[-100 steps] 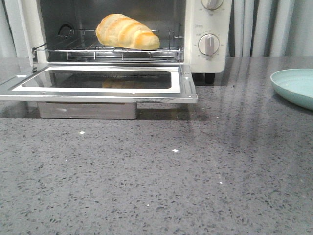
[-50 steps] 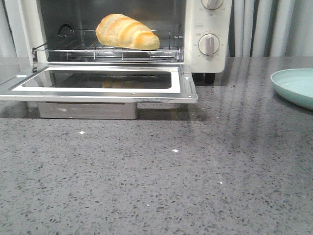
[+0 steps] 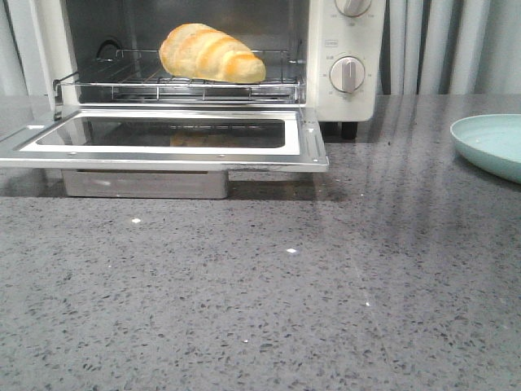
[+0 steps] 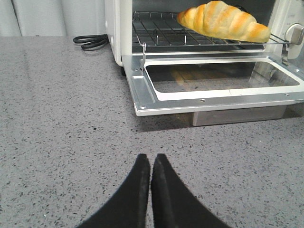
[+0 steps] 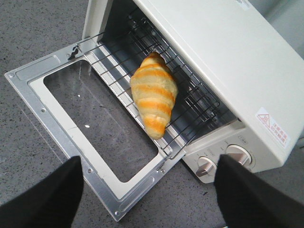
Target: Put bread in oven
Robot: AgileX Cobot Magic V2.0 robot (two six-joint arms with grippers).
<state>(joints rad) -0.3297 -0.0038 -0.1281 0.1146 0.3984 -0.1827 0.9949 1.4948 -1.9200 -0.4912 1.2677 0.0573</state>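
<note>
No legible text on the oven (image 5: 223, 57).
Red-and-white warning sticker (image 5: 272, 127) on oven top, small labels above knobs (image 3: 348, 74): print too small to read.

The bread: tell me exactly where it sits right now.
In the front view the bread lies on the wire rack inside the open oven, toward the rack's right side, above the lowered glass door.
</note>
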